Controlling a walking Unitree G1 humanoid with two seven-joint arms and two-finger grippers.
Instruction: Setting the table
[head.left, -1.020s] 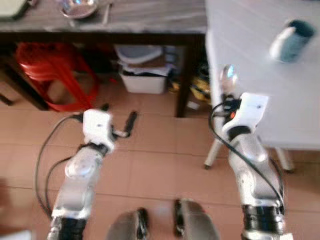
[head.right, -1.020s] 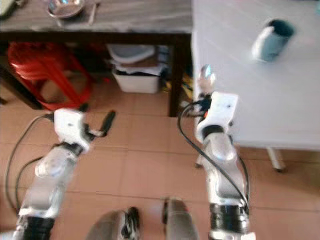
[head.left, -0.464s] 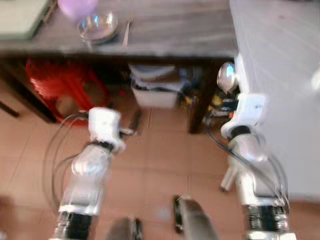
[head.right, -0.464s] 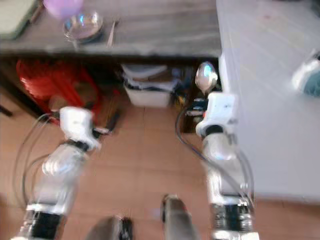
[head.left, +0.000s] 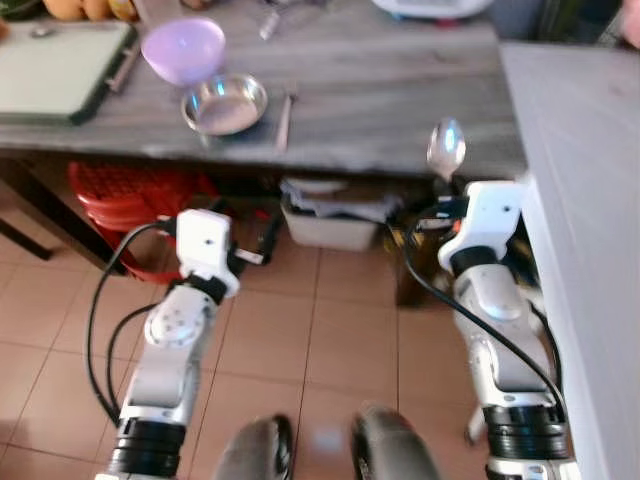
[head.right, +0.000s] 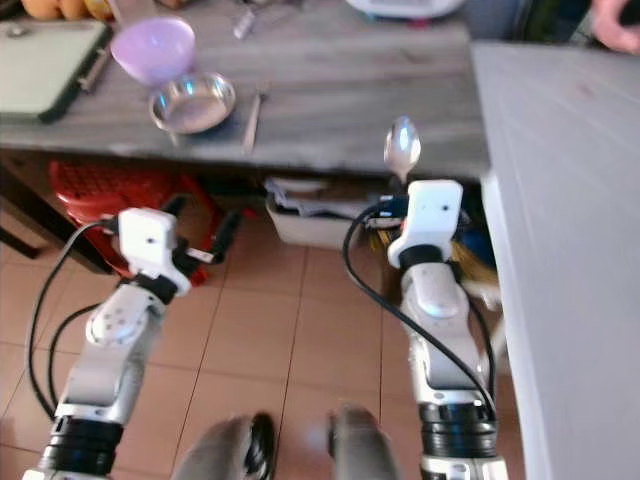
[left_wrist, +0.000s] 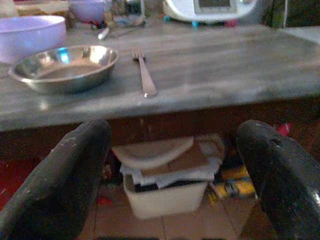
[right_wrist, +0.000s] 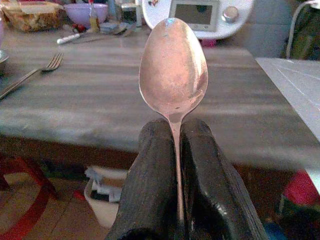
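Note:
My right gripper is shut on the handle of a metal spoon, whose bowl sticks up in front of the grey wooden table. On that table lie a fork, a steel bowl and a lilac bowl. My left gripper is open and holds nothing, just in front of the table's front edge; the fork and steel bowl are just beyond it.
A white table runs along my right. Under the grey table sit a red stool and a white bin. A cutting board lies at far left, a white appliance at the back. Tiled floor lies below.
The camera has swung left and up, so the grey table now takes up the top of the picture and the white table has slid right. The spoon stays gripped.

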